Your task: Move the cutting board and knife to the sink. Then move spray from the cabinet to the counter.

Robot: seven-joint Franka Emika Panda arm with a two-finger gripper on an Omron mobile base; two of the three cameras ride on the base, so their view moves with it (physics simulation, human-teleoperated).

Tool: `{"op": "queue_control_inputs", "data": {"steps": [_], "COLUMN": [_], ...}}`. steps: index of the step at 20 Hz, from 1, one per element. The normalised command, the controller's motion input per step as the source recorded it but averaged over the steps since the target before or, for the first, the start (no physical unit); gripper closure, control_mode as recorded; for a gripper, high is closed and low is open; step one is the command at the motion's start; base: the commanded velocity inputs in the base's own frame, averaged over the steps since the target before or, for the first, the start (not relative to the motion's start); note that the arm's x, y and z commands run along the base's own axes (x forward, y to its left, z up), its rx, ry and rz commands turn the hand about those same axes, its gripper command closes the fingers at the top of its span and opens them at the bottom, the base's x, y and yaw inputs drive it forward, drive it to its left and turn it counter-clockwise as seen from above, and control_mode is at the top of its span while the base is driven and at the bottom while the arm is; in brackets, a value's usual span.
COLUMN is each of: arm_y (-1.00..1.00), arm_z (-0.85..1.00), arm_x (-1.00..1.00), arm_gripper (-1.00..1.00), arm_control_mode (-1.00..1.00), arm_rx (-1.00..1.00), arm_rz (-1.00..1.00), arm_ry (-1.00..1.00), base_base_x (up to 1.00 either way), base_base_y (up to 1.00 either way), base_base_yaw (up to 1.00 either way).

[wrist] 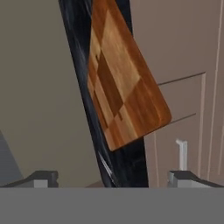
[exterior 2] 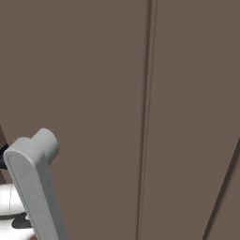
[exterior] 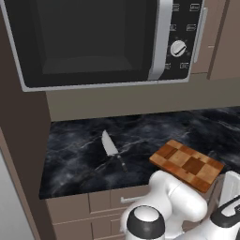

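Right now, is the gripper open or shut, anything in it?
Open and empty. In the hand view the gripper has its two fingertips far apart at the bottom corners, and the cutting board lies ahead on the counter, untouched.

The black marble-look table (exterior: 154, 126), veined with thin white lines, sits above brown drawers and below a microwave. Two things lie flat on it, apart from each other. The knife (exterior: 113, 150) rests near the middle, blade pointing toward the back wall. The checkered cutting board (exterior: 186, 164) lies to its right at an angle, one corner overhanging the front edge.
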Motion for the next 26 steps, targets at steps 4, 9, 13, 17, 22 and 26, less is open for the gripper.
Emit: {"op": "queue_control_inputs", "data": {"steps": [4,9,13,17,22,26], "arm_y": [-0.03,-0.06,-0.13,-0.14,-0.10,-0.06], "arm_z": [-0.15,-0.12,-0.15,-0.16,-0.12,-0.10], "arm_x": [0.12,0.08,0.05,0.05,0.09,0.12], "arm_gripper": [-1.00,-1.00,-1.00,-1.00,-1.00,-1.00], "arm_control_mode": [-1.00,-1.00,-1.00,-1.00,-1.00,-1.00], "arm_rx": [0.00,0.00,0.00,0.00,0.00,0.00], "arm_rz": [0.01,0.02,0.03,0.03,0.04,0.04], "arm_ry": [-0.05,-0.04,-0.02,0.00,-0.03,-0.04], "base_base_x": [0.00,0.00,0.00,0.00,0.00,0.00], "base_base_y": [0.00,0.00,0.00,0.00,0.00,0.00], "base_base_yaw": [0.00,0.00,0.00,0.00,0.00,0.00]}}
